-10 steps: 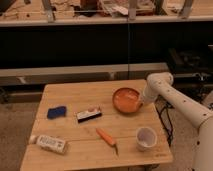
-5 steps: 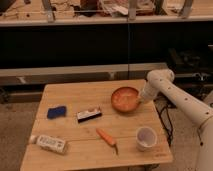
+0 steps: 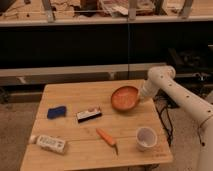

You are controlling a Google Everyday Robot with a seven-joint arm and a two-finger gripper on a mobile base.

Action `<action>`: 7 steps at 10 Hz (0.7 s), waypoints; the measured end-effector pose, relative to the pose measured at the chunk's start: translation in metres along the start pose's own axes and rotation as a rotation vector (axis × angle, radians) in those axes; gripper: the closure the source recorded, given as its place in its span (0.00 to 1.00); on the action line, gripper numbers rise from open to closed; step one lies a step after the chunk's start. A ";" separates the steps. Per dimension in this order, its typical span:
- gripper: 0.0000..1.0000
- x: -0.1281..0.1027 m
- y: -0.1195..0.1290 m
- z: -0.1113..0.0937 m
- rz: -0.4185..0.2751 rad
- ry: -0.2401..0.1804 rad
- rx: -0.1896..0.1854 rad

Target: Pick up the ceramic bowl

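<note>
The ceramic bowl (image 3: 123, 98) is orange-brown, round and shallow, at the back right of the wooden table (image 3: 75, 120). It is tilted, with its inside turned toward the camera and its right rim raised. My gripper (image 3: 139, 99) is at that right rim, at the end of the white arm (image 3: 165, 82) that reaches in from the right, and it is shut on the rim. The fingertips are mostly hidden behind the bowl's edge.
A white cup (image 3: 146, 137) stands at the front right. A carrot (image 3: 106, 136) lies near the front middle, a dark box (image 3: 89, 115) in the centre, a blue sponge (image 3: 56, 111) at the left and a white bottle (image 3: 49, 143) at the front left. Shelving stands behind the table.
The bowl has tipped up at its right rim and risen slightly. The gripper and wrist have moved up a little with it. The other things have not moved.
</note>
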 end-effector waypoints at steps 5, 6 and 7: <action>1.00 0.004 -0.002 -0.014 -0.010 0.006 0.012; 1.00 0.005 -0.003 -0.017 -0.013 0.008 0.016; 1.00 0.005 -0.003 -0.019 -0.014 0.009 0.018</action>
